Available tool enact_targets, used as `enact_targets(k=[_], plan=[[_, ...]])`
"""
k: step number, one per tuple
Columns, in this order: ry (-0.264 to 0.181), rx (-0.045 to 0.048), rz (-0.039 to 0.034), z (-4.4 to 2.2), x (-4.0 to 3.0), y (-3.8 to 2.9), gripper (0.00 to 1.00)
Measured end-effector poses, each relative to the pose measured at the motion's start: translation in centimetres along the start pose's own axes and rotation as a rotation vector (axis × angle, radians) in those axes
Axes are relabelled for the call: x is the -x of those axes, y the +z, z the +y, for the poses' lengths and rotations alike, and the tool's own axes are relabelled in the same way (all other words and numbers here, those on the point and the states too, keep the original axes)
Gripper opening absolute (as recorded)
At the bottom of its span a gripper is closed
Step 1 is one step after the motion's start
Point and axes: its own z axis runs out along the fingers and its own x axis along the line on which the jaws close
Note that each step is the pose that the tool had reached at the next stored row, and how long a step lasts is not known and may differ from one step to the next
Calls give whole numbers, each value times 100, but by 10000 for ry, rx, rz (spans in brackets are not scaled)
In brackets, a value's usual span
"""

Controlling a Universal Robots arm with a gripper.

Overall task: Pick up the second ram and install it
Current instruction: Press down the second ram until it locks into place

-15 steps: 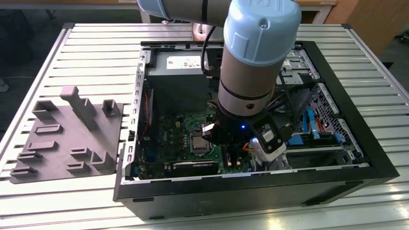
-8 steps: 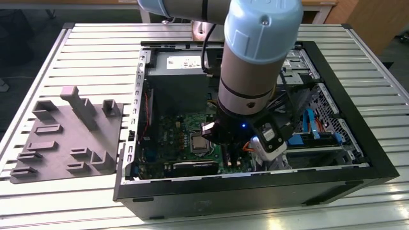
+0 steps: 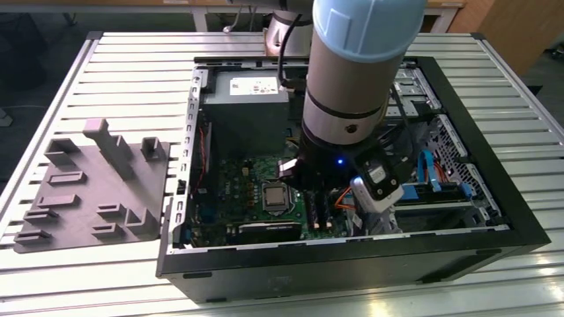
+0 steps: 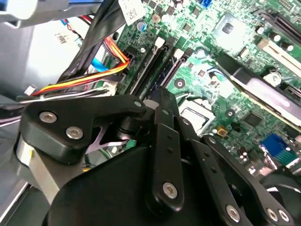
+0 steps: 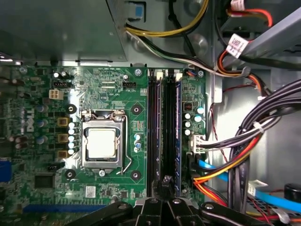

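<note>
In the exterior view, the arm reaches down into the open computer case [image 3: 493,218], its gripper [image 3: 310,178] low over the green motherboard [image 3: 231,191], just beside the processor socket [image 3: 276,197].

In the second wrist view, the gripper's black linkages fill the foreground above the memory slots [image 4: 155,61]; whether the fingers are spread or pressed together cannot be told.

In the first wrist view, the second ram [image 5: 178,127] appears to stand on edge in the slot farthest from the processor socket, a dark blue strip running the slot's length. The board looks light, thin and stiff but fragile; it is best held by its long edges or ends, away from the gold contacts.
</note>
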Motion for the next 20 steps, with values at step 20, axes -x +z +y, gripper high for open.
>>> enact_targets(k=[20], plan=[[0,0,0,213,-1,-8,11]])
